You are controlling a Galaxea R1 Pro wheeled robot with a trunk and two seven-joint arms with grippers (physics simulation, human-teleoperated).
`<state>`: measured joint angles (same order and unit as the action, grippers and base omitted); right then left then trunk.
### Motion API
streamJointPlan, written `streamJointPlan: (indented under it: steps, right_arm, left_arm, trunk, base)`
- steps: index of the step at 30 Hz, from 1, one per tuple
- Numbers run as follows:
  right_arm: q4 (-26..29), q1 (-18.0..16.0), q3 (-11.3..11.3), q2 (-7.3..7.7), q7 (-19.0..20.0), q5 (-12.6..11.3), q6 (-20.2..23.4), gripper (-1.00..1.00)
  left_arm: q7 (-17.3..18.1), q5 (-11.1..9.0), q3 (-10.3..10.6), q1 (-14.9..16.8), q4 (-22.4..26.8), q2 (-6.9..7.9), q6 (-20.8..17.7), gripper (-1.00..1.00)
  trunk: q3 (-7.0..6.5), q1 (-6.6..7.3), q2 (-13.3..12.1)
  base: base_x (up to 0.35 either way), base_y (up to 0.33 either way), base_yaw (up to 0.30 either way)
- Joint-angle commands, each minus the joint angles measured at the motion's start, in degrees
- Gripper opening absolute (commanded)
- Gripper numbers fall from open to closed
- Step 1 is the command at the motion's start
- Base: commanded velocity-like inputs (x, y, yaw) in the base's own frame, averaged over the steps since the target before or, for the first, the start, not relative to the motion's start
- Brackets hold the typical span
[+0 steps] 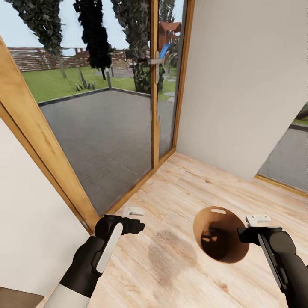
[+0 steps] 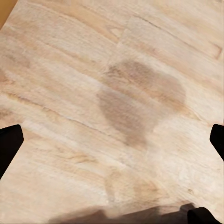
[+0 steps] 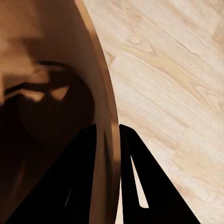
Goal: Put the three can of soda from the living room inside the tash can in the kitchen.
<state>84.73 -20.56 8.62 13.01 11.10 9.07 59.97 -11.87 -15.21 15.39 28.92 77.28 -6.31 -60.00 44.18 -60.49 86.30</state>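
Observation:
The tash can [image 1: 222, 252], a round bin with a brown inside and an oval handle hole [image 1: 218, 211], hangs tilted just above the wooden floor. My right gripper [image 1: 244, 235] is shut on its rim. In the right wrist view one finger [image 3: 84, 158] is inside the tash can wall [image 3: 100, 93] and the other outside, with my right gripper [image 3: 108, 140] pinching it. A dark shape [image 1: 209, 237] lies deep in the bin, too shadowed to identify. The cans of soda are hidden or out of view. My left gripper [image 1: 137, 226] is open and empty over the floor, its fingertips [image 2: 9, 144] wide apart.
A tall glass door with a wooden frame [image 1: 154, 107] stands ahead, with a paved terrace and garden beyond it. A white wall [image 1: 239, 85] runs on the right and another [image 1: 25, 214] on the left. The light wood floor carries a dark patch [image 1: 164, 252].

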Motion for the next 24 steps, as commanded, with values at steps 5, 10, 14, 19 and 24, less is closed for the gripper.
streamJointPlan:
  steps: [5,10,14,19,24]
  right_arm:
    - [0.00,-0.01,-0.05,-0.06,0.24,-0.38,0.03,-1.00]
    - [0.00,-0.01,-0.12,-0.08,0.24,-0.35,0.03,-1.00]
    - [0.00,-0.01,-0.22,-0.12,0.24,-0.34,0.03,-1.00]
    - [0.00,-0.01,-0.21,-0.09,0.24,-0.35,0.03,-1.00]
    - [0.02,-0.01,-0.22,-0.15,0.24,-0.36,0.03,-1.00]
  left_arm:
    - [0.08,0.00,0.05,0.00,-0.02,0.04,0.00,1.00]
    - [0.11,0.00,0.05,0.00,-0.02,0.06,0.00,1.00]
    - [0.15,0.00,0.07,0.00,-0.03,0.05,0.00,1.00]
    - [0.17,0.00,0.30,0.00,-0.03,0.05,0.00,1.00]
    - [0.06,0.00,2.28,0.00,-0.03,0.12,0.00,1.00]
  trunk:
    - [-1.38,1.11,-2.02]
    - [-2.69,2.21,-4.03]
    - [-3.52,3.08,-5.63]
    - [-4.45,4.18,-7.64]
    - [-5.59,5.28,-9.64]
  base:
    - [0.000,0.000,-0.083]
    - [0.000,0.000,-0.091]
    - [0.000,0.000,-0.036]
    - [0.000,0.000,-0.004]
    - [0.000,0.000,0.054]
